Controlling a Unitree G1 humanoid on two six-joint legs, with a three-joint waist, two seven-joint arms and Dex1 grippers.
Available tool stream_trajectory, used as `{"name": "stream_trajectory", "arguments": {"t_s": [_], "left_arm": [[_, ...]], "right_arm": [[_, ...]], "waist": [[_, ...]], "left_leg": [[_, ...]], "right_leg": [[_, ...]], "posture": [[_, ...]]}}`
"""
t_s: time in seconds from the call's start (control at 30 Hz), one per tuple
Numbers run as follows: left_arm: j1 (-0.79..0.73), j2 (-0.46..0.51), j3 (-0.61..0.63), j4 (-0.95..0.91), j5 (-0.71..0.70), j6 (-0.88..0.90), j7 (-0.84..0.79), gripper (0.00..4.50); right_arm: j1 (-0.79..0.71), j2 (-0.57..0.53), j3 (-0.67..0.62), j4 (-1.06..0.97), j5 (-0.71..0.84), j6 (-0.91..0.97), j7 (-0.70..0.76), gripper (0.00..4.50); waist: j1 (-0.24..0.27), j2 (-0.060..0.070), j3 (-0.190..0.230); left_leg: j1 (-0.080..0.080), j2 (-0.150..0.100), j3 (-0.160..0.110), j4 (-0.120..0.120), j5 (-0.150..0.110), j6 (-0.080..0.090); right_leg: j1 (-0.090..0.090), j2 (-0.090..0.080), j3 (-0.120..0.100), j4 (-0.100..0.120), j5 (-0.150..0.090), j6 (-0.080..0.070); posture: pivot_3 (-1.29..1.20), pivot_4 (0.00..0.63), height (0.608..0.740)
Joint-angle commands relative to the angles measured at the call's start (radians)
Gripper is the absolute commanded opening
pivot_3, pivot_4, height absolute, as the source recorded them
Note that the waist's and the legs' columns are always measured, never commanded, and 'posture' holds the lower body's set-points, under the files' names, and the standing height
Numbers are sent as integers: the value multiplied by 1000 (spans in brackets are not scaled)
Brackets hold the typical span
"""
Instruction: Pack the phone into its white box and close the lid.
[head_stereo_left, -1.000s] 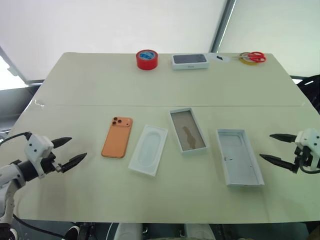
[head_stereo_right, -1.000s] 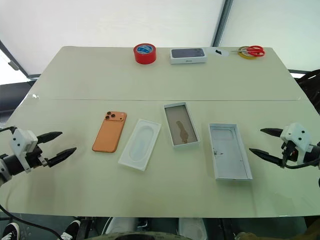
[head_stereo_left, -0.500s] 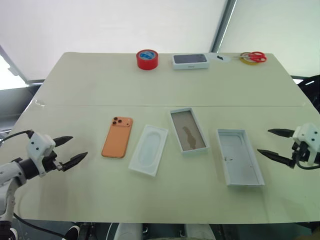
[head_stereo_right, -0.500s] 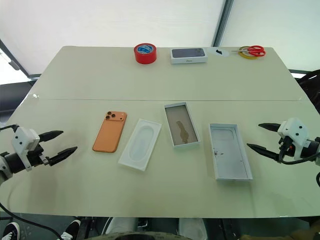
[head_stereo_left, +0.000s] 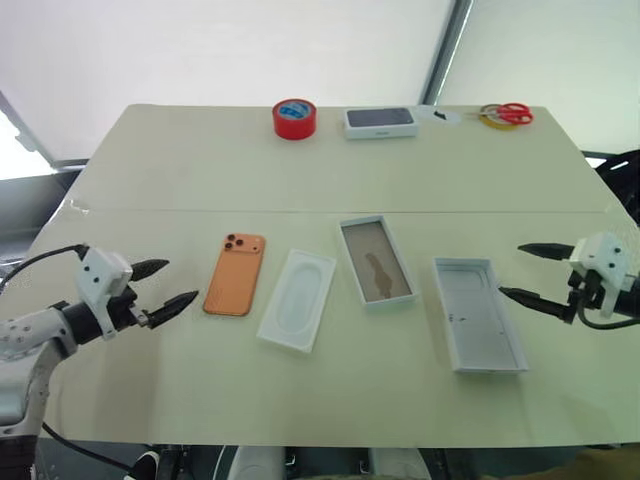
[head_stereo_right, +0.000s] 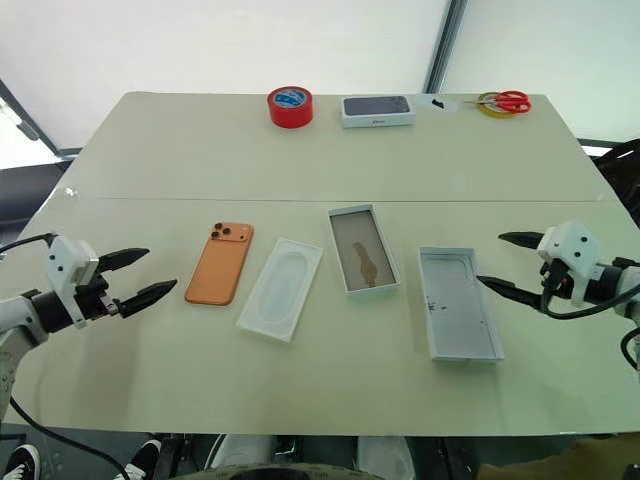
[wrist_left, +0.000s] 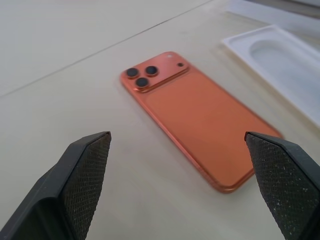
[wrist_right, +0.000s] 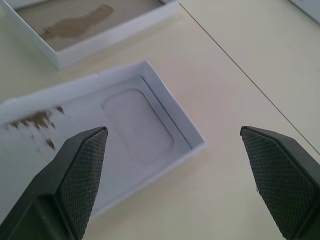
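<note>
Two grippers, jaws wide, empty: left gripper (head_stereo_left: 160, 283) faces phone (head_stereo_left: 235, 274) lying flat beside white box (head_stereo_left: 376, 261); right gripper (head_stereo_left: 522, 272) near lid (head_stereo_left: 478, 314). Approach step; next likely pinching phone's edges.

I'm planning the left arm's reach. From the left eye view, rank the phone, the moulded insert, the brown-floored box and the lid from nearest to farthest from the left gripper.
From the left gripper, going towards the robot's right:
1. Phone, just beside the open fingers.
2. Insert, next along.
3. Box, mid-table.
4. Lid, beside the right gripper.
</note>
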Motion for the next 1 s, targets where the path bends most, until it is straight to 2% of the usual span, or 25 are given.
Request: {"name": "stream_trajectory", "arguments": {"t_s": [0.03, 0.07, 0.23, 0.47, 0.67, 0.83, 1.0], "left_arm": [[16, 20, -22, -154, -166, 210, 0, 4500], [28, 31, -28, -188, -245, 327, 17, 4500], [49, 32, -44, -272, -375, 508, 70, 4500], [-5, -43, -152, -312, -364, 604, 244, 4500], [-81, -70, -251, -291, -399, 709, 262, 4500], [-137, -90, -280, -265, -398, 783, 318, 4500], [-139, -137, -230, -202, -450, 849, 364, 4500]], "right_arm": [[-19, 49, 49, -171, 53, 58, -17, 4440], [-18, 69, 73, -226, 65, 73, -20, 4440], [-19, 93, 114, -312, 75, 104, -14, 4440], [-38, 112, 150, -316, 54, 92, -22, 4440], [-38, 122, 159, -309, 38, 77, -29, 4440], [-31, 124, 155, -315, 31, 72, -41, 4440], [-20, 125, 152, -316, 21, 61, -53, 4440]], "waist": [[0, 0, 0], [0, 0, 0], [8, 0, 1], [7, 0, 0], [9, 0, 0], [8, 0, 0], [9, 0, 0]], "left_leg": [[0, 0, 0, 0, 0, 0], [0, 0, 0, 0, 0, 0], [0, 0, 0, 0, 0, 0], [1, -1, -1, 2, 2, -3], [1, -1, -1, 2, 2, -3], [1, -1, -1, 2, 3, -4], [2, -1, -1, 2, 3, -4]], "right_leg": [[0, 0, 0, 0, 0, 0], [0, 0, 0, 0, 0, 0], [1, 0, 0, 0, 0, 0], [2, 0, 0, 0, 0, 0], [3, 0, 0, 0, 0, 0], [3, 0, 0, 0, 0, 0], [4, 0, 0, 0, 0, 0]], "posture": [[0, 150, 730], [0, 150, 730], [0, 150, 730], [0, 150, 730], [0, 150, 730], [0, 150, 730], [0, 150, 730]]}}
